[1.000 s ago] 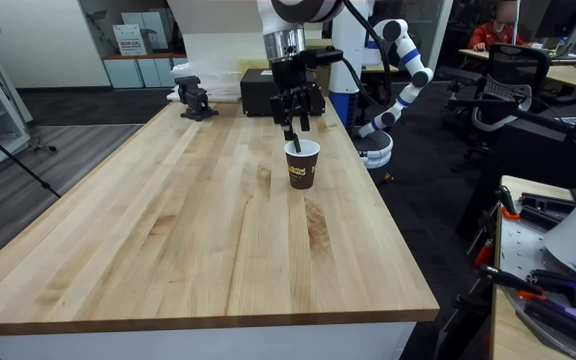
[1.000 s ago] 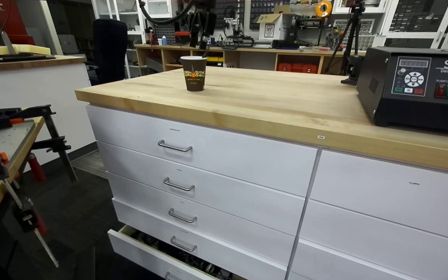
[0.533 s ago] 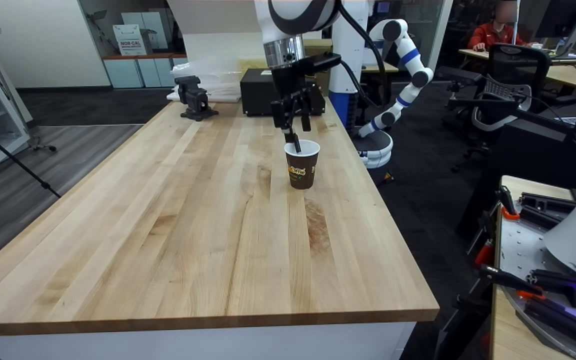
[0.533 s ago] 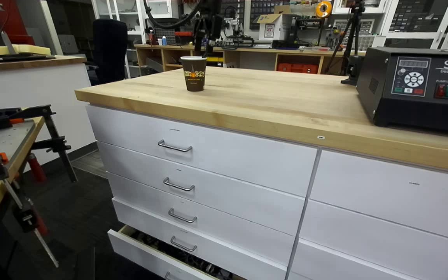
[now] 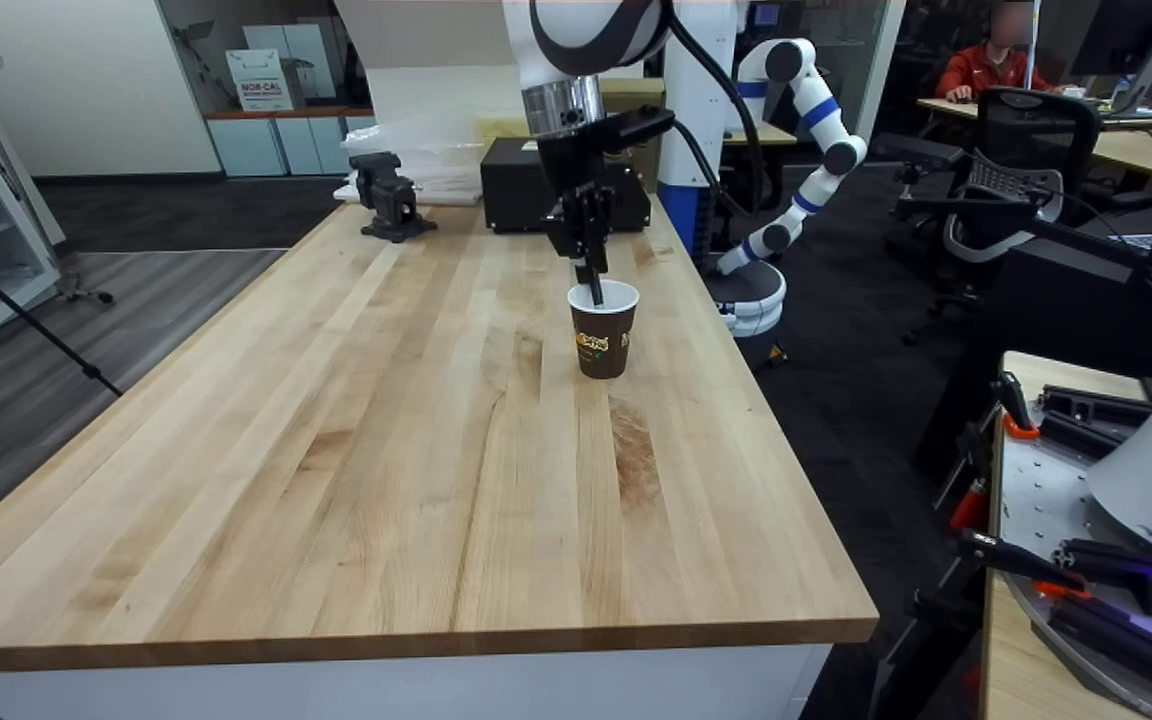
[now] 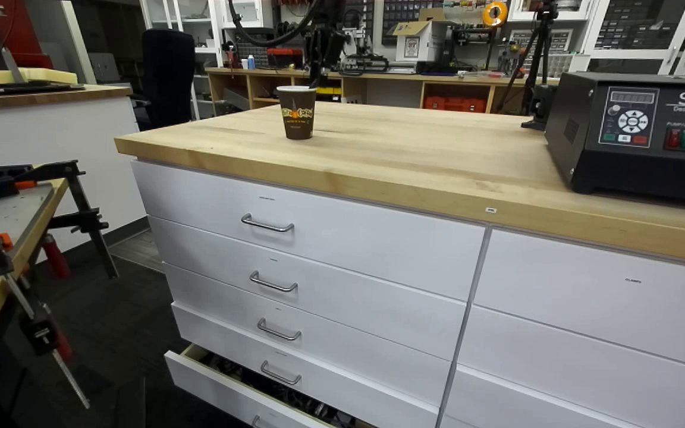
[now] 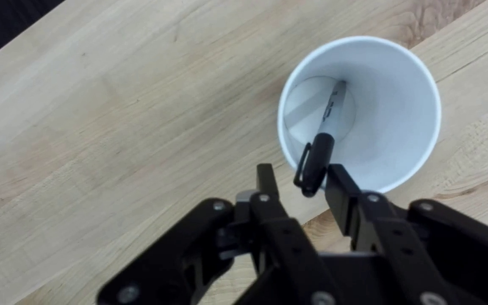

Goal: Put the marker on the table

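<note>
The marker [image 7: 318,159], with a black cap and grey barrel, leans inside the brown paper cup [image 7: 390,123], cap end up past the rim. Its dark upper end shows in an exterior view [image 5: 596,292]. The cup stands upright on the wooden table [image 7: 121,127], and shows in both exterior views [image 5: 602,345] [image 6: 298,119]. My gripper [image 7: 301,169] is partly open above the cup's rim. The cap end lies between the fingertips in the picture, close to the right finger, with a gap to the left one. I cannot tell if the right finger touches it.
A black vise [image 5: 391,200] and a black control box [image 5: 513,190] stand at one end of the table top [image 5: 386,480]. The box is also large in an exterior view [image 6: 634,131]. A low drawer [image 6: 241,386] under the table is pulled out.
The gripper has shifted slightly and come lower over the cup. Its fingers look closer together in an exterior view. The cup's print has turned a little; the marker still leans in the cup.
</note>
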Robot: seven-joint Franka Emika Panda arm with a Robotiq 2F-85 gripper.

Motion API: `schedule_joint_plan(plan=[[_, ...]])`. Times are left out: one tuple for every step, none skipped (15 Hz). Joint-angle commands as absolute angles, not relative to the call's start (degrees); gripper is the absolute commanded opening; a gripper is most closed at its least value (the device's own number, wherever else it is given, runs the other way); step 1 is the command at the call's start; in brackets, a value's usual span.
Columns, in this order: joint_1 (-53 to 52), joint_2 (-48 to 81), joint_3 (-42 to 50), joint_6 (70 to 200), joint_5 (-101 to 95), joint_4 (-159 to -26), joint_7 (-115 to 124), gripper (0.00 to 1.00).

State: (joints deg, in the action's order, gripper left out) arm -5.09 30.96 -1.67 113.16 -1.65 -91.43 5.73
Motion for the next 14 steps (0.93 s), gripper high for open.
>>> schedule_joint_plan(plan=[[-5.64, 31.05, -0.95, 112.66, -2.98, -89.84, 6.94, 0.06], [-5.61, 30.72, -0.97, 112.4, -3.09, -89.95, 6.7, 0.02], [-5.63, 30.59, -0.96, 112.43, -3.22, -89.94, 6.66, 0.0], [-5.66, 30.29, -1.0, 112.26, -3.35, -90.09, 6.55, 0.0], [-5.78, 30.25, -0.98, 112.18, -3.59, -90.07, 6.66, 0.0], [-5.92, 30.42, -0.91, 111.89, -3.92, -89.86, 6.87, 0.12], [-5.99, 30.62, -0.97, 111.61, -4.13, -89.71, 6.83, 0.27], [-6.04, 30.75, -1.05, 111.46, -4.23, -89.66, 6.74, 0.31], [-6.12, 30.78, -1.07, 111.44, -4.35, -89.68, 6.78, 0.38], [-6.16, 30.83, -1.17, 111.26, -4.33, -89.62, 6.6, 0.44], [-6.24, 30.83, -1.19, 111.23, -4.36, -89.61, 6.59, 0.51], [-6.28, 30.82, -1.25, 110.94, -4.3, -89.57, 6.46, 0.57], [-6.25, 30.78, -1.37, 110.35, -4.07, -89.47, 6.14, 0.64], [-6.12, 30.73, -1.53, 109.71, -3.8, -89.38, 5.63, 0.69]])
